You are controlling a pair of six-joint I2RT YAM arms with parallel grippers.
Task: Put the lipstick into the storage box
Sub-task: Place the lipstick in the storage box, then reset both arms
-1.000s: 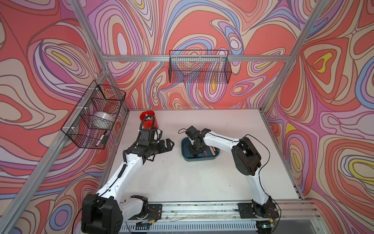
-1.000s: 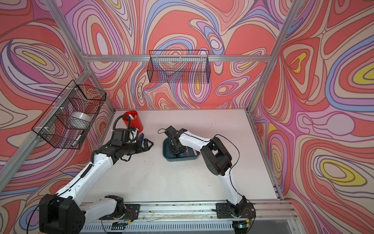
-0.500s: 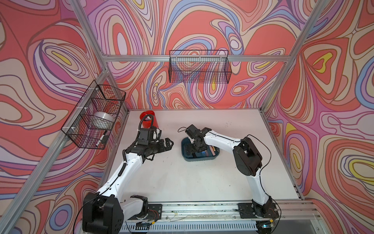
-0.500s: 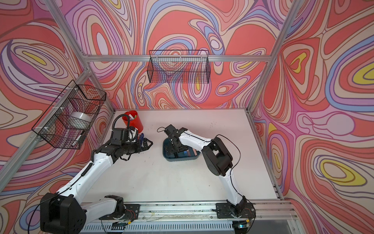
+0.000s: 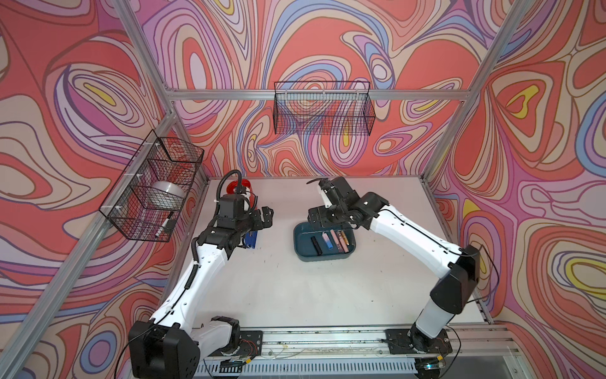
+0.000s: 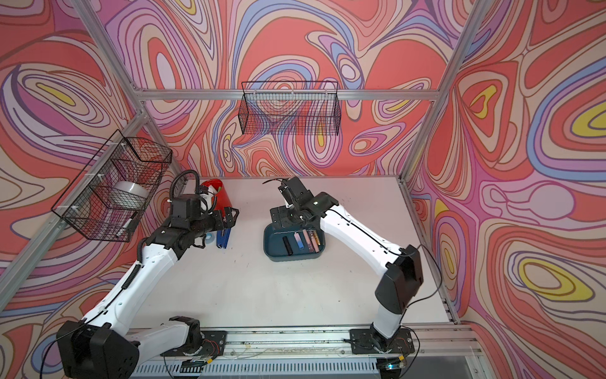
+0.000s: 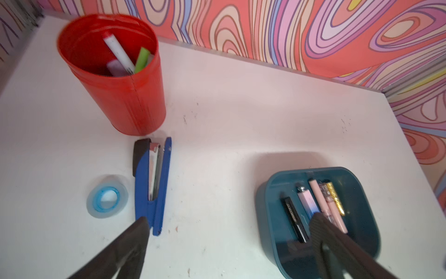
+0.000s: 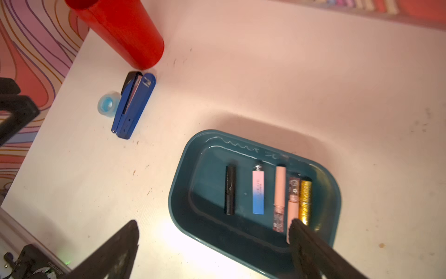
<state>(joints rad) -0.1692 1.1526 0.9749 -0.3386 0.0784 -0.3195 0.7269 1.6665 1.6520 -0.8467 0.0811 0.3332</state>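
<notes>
The dark teal storage box (image 5: 301,252) (image 6: 272,252) sits mid-table. Several lipstick tubes lie side by side on its floor: a black lipstick (image 8: 230,190), a pink-to-blue one (image 8: 258,193), a pink one (image 8: 280,188), a glittery pink one (image 8: 293,200) and a gold one (image 8: 305,198). My right gripper (image 8: 212,224) (image 5: 319,216) hangs above the box's far side, open, with nothing between its fingers. My left gripper (image 7: 229,218) (image 5: 264,218) is open and empty, held above the table left of the box (image 7: 263,198).
A red cup (image 7: 115,79) holding pens stands at the back left. A blue stapler (image 7: 150,188) and a clear tape roll (image 7: 107,196) lie in front of it, under my left arm. Black wire baskets hang on the back wall (image 5: 323,113) and left wall (image 5: 154,187).
My right gripper has gone from nearly shut down in the box to wide open and has lifted a little above it. The left gripper has shifted slightly toward the back.
</notes>
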